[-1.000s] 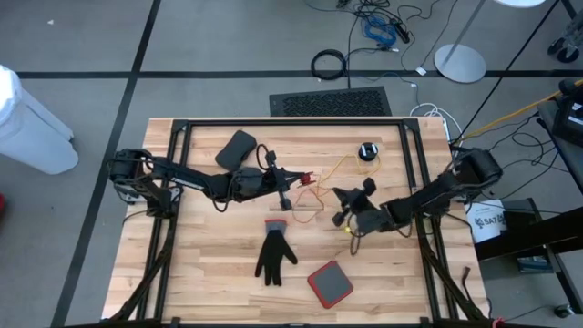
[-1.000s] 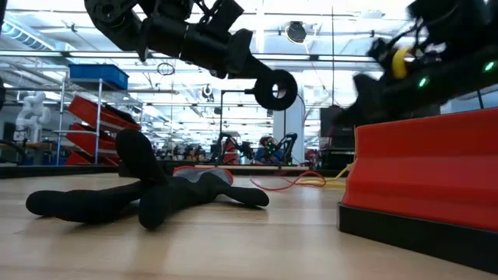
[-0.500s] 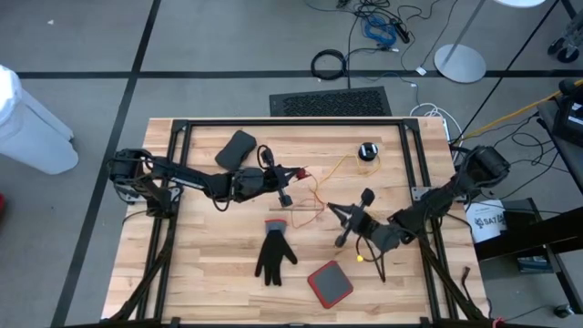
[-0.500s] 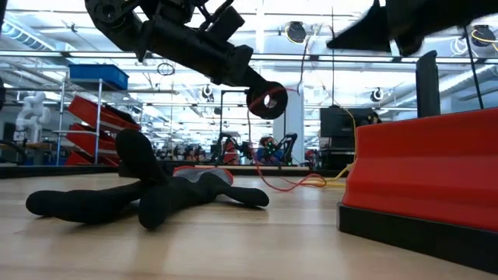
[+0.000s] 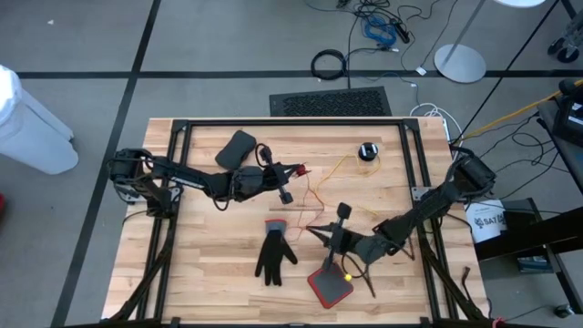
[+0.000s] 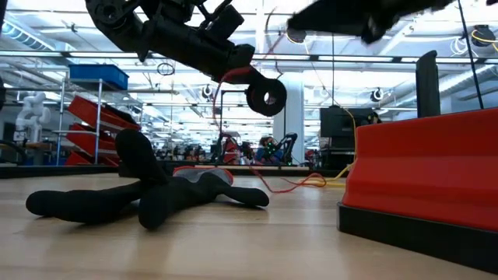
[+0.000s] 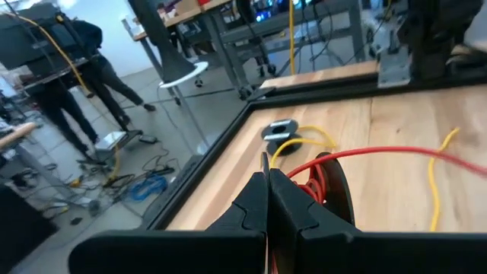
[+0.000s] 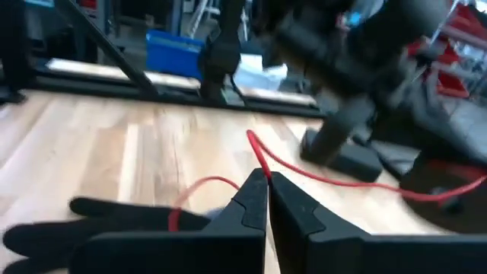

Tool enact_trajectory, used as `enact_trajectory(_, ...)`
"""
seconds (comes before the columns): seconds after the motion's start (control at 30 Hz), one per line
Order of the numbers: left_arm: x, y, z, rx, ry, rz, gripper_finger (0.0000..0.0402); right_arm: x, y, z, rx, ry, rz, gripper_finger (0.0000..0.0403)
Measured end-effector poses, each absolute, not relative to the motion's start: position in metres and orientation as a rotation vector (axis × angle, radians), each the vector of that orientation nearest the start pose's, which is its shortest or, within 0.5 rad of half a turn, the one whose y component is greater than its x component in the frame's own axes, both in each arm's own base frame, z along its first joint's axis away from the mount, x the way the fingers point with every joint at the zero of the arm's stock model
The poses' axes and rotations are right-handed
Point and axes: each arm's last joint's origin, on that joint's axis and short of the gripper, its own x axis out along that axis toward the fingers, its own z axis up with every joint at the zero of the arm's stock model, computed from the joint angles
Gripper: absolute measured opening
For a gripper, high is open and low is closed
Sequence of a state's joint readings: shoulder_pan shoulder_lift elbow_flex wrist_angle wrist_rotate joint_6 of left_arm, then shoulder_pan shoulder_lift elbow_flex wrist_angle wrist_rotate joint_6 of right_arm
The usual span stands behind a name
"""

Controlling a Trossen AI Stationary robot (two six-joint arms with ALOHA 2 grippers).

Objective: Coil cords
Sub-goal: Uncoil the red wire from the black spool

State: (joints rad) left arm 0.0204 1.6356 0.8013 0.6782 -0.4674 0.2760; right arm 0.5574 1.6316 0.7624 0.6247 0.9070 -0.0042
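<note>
Near the middle of the desk (image 5: pixel 200 264), the left gripper (image 5: pixel 285 194) hangs above the wood with its fingers pressed together on a red cord (image 5: pixel 308 189). From the left wrist view, red loops (image 7: pixel 316 181) sit bunched just past the closed fingertips, and the strand runs on across the boards. Toward the desk's near edge, the right gripper (image 5: pixel 321 235) hovers over the wood close to a red-and-black square pad (image 5: pixel 330 283), its fingers also closed, with the red strand (image 8: pixel 262 164) pinched at their tips in the right wrist view. The cord spans the gap between both grippers, lifted off the surface. A yellow cord (image 5: pixel 339 166) trails from the middle toward the desk's far right corner, where it meets a small black puck (image 5: pixel 367 151) lying flat. A black glove (image 5: pixel 274 251) lies fingers-down between the middle and the near edge, just beside the pad. A dark grey pouch (image 5: pixel 236 148) rests toward the far left corner, touching nothing else that I can see.
</note>
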Motion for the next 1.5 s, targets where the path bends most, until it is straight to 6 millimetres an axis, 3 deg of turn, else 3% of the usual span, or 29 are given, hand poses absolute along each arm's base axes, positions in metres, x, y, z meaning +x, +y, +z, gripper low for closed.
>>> enact_trajectory(0.23, 0.34, 0.019, 0.22, 0.276, 0.121, 0.439, 0.0, 0.304, 0.135, 0.168, -0.145, 0.258, -0.358, 0.0)
enact_trajectory(0.47, 0.34, 0.019, 0.232, 0.278, 0.002, 0.454, 0.0, 0.31, 0.126, 0.16, -0.153, 0.283, -0.385, 0.0002)
enact_trajectory(0.7, 0.34, 0.018, 0.234, 0.281, -0.021, 0.448, 0.0, 0.3, 0.137, 0.16, -0.207, 0.298, -0.441, 0.0058)
enact_trajectory(0.9, 0.34, 0.016, 0.235, 0.284, -0.043, 0.381, 0.0, 0.272, 0.152, 0.173, -0.301, 0.279, -0.65, 0.0108)
enact_trajectory(1.13, 0.34, 0.011, 0.238, 0.34, -0.068, 0.33, 0.0, 0.24, 0.165, 0.204, -0.341, 0.202, -0.741, 0.0113)
enact_trajectory(1.27, 0.341, 0.004, 0.24, 0.369, -0.1, 0.277, 0.0, 0.236, 0.159, 0.215, -0.341, 0.203, -0.748, 0.0114)
enact_trajectory(1.5, 0.341, -0.004, 0.24, 0.38, -0.112, 0.217, 0.0, 0.244, 0.141, 0.217, -0.345, 0.236, -0.777, 0.0114)
